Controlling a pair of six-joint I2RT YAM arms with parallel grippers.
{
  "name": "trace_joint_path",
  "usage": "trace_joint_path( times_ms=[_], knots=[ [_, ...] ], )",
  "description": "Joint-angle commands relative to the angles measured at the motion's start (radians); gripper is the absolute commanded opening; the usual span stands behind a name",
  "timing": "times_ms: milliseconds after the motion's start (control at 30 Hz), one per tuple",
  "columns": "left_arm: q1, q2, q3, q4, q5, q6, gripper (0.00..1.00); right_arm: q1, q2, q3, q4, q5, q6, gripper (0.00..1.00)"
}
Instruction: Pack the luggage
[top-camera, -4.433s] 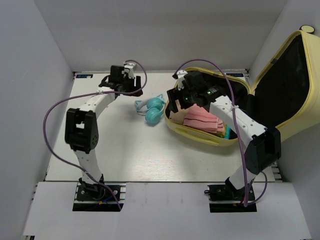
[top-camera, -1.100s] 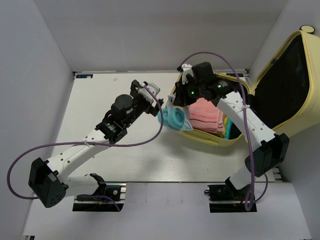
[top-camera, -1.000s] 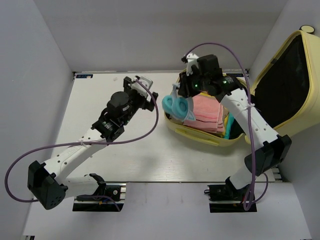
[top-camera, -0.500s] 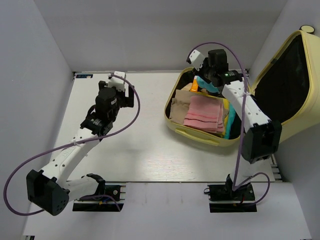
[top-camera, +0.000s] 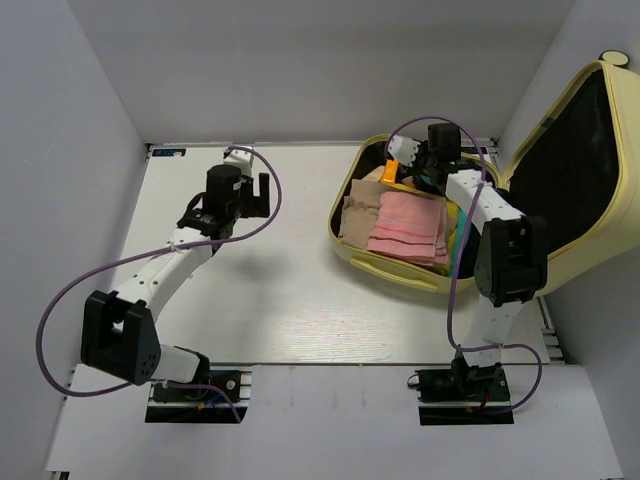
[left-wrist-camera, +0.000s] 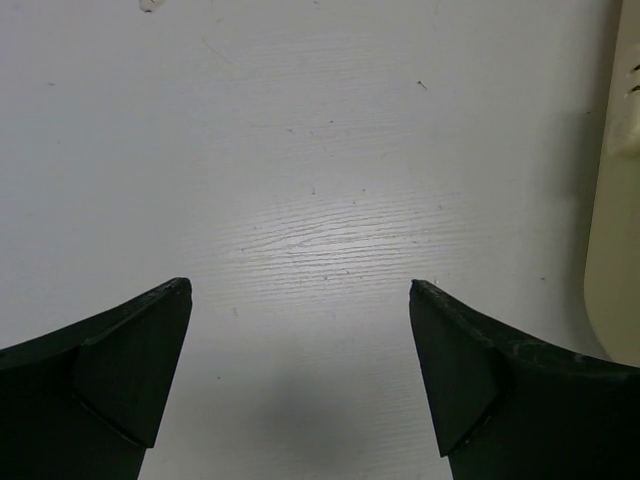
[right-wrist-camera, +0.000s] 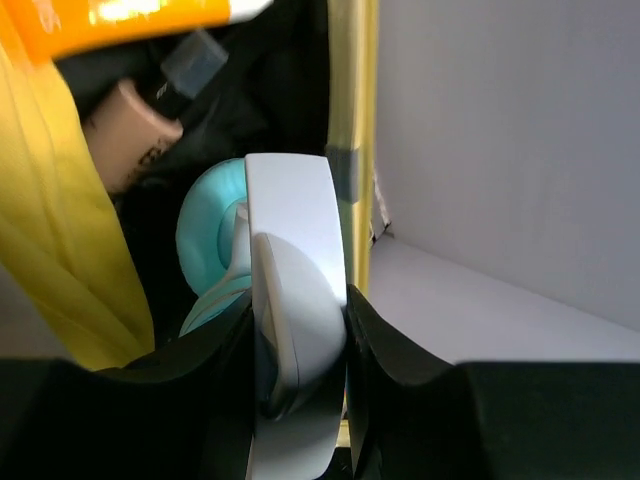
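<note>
The luggage is a pale yellow hard-shell case lying open at the right, its black-lined lid raised against the wall. My right gripper reaches into its back end. It is shut on teal headphones with a pale band; one teal ear cup shows beside the fingers, close to the yellow rim. My left gripper hovers open over the bare table, left of the case. Nothing lies between its fingers, and the case's shell shows at that view's right edge.
Inside the case lie a pink folded towel, a tan cloth, an orange bottle and yellow fabric. A beige tube rests by the headphones. White walls enclose the table on three sides.
My right gripper carried the headphones from the case's front-left rim to its back end. My left arm drew back leftwards, away from the case, still open.
</note>
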Motion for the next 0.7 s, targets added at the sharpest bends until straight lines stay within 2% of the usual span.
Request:
trace_joint_path(
  times_ms=[0,67,100,133,233,267,367,433,467,500,667],
  knots=[
    [0.008,0.03,0.06,-0.01,0.086,-0.041,1.0,-0.007,-0.004,-0.069,0.166,0.054,-0.096,0.01],
    [0.006,0.042,0.073,-0.012,0.103,-0.053,1.0,-0.01,-0.006,-0.108,0.195,0.061,-0.125,0.1],
    [0.006,0.053,0.074,-0.012,0.111,-0.054,1.0,-0.011,-0.004,-0.158,0.227,0.074,-0.127,0.19],
    [0.008,0.056,0.078,-0.017,0.117,-0.055,1.0,-0.011,-0.007,-0.168,0.261,0.087,-0.121,0.37],
    [0.006,0.064,0.095,-0.027,0.123,-0.061,1.0,-0.007,-0.024,-0.166,0.214,0.127,-0.053,0.59],
    [0.006,0.062,0.103,-0.029,0.122,-0.061,1.0,-0.005,-0.03,-0.145,0.209,0.127,-0.021,0.62],
    [0.006,0.064,0.13,-0.056,0.137,-0.064,1.0,0.005,-0.075,-0.053,0.057,0.115,0.054,0.69],
    [0.006,0.068,0.17,-0.09,0.151,-0.08,1.0,0.013,-0.102,0.005,-0.027,0.106,0.16,0.76],
    [0.006,0.071,0.178,-0.102,0.154,-0.086,1.0,0.013,-0.121,0.047,-0.041,0.106,0.18,0.85],
    [0.006,0.071,0.198,-0.112,0.159,-0.098,1.0,0.018,-0.13,0.079,-0.073,0.103,0.244,0.9],
    [0.006,0.073,0.227,-0.139,0.209,-0.132,1.0,0.022,-0.202,0.206,-0.182,0.09,0.404,0.9]
  ],
)
